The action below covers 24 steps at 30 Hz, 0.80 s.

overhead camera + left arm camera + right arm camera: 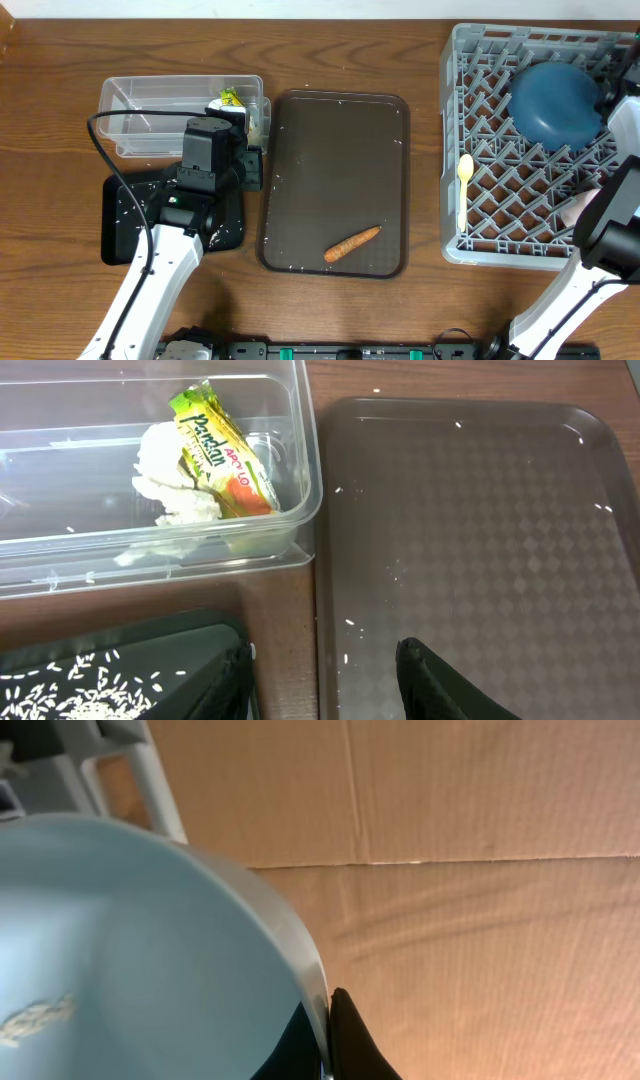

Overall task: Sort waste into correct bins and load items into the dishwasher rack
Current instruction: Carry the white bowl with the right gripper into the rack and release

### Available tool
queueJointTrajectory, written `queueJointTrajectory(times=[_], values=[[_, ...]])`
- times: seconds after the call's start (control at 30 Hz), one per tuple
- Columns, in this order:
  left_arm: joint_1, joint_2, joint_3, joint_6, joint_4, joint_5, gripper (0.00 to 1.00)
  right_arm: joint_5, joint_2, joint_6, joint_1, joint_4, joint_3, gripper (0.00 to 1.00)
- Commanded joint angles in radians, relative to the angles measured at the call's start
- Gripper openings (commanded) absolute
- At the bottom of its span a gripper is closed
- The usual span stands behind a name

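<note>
Clear bin [130,95]: wrapper [229,98], tissue [170,470]; black bin [125,225]: rice [80,695]

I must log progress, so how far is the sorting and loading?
Done: snack wrapper and tissue lie in the clear bin, rice in the black bin; spoon sits in the rack. In hand: the right gripper seems to pinch the rim of the light blue cup. Remaining: carrot piece and stray rice on the tray; the left gripper is open.
</note>
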Motion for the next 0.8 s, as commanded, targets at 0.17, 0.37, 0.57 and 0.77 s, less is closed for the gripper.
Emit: queueJointTrajectory(times=[0.17,0.37,0.57,0.77], values=[[0.005,-0.009,0.011,-0.01,0.0,-0.012,0.49,-0.109,0.017,0.311,0.056,-0.171,-0.012,0.33],[0.005,-0.009,0.011,-0.01,-0.007,-0.012,0.49,-0.147,0.016,0.388,0.072,-0.167,-0.012,0.48],[0.005,-0.009,0.011,-0.01,-0.011,-0.011,0.49,-0.187,0.016,0.389,0.106,-0.159,-0.011,0.62],[0.005,-0.009,0.011,-0.01,-0.01,-0.012,0.49,-0.19,-0.003,0.389,0.119,-0.083,-0.01,0.83]])
